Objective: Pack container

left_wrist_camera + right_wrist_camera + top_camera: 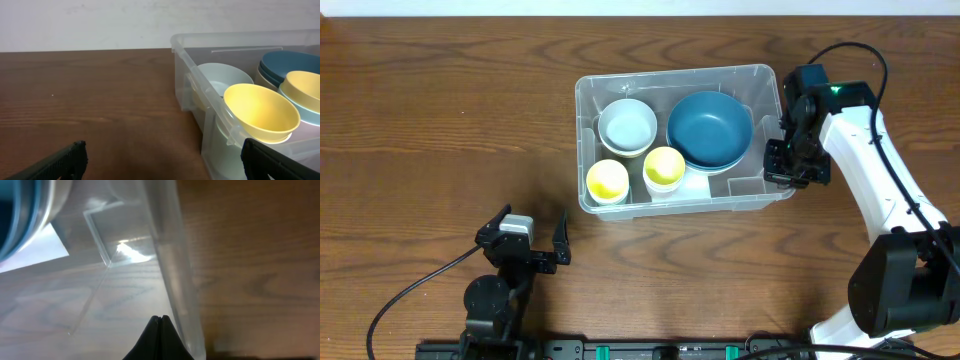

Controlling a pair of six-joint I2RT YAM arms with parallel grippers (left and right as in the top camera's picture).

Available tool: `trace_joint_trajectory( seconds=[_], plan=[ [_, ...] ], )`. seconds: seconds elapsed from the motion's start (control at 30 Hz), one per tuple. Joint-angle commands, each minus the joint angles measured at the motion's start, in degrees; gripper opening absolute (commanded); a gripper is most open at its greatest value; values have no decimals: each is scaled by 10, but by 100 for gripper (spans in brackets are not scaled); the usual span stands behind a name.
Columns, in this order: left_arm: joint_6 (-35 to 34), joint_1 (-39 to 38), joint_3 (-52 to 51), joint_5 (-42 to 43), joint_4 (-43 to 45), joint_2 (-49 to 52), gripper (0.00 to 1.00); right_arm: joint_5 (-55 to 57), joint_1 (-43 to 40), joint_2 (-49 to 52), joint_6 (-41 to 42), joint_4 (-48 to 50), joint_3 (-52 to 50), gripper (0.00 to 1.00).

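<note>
The clear plastic container [620,82] sits at the table's middle. It holds a dark blue bowl [710,128], a pale blue bowl [627,125] and two yellow cups [608,180] [664,168]. My right gripper [788,162] is shut with nothing between its fingers. In the right wrist view the fingertips [160,322] sit just inside the container's right wall [175,280], beside a pale label [40,250] and the blue bowl's edge [20,215]. My left gripper [532,245] is open and empty above the table, front left of the container. Its wrist view [162,150] shows the container's wall [192,95] and a yellow cup [260,110].
Brown wooden table [440,120] all round the container. A black cable [410,295] runs from the left arm toward the front left edge. The right arm's white body [880,190] stands to the right of the container. A pale wall [100,25] lies behind the table.
</note>
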Motion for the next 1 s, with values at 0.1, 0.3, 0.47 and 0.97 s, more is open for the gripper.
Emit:
trace_joint_trajectory(
  seconds=[0.1,0.3,0.47,0.97],
  plan=[
    [1,3,-8,14,-22,-3,98,22,-3,-4,31,-16,-2,1],
    [1,3,-8,14,-22,-3,98,23,-2,-4,43,-26,-2,1],
    [1,3,-8,14,-22,-3,98,23,6,-4,56,-32,-2,1],
    [1,3,-8,14,-22,-3,98,25,31,-4,121,-53,-2,2]
  ],
)
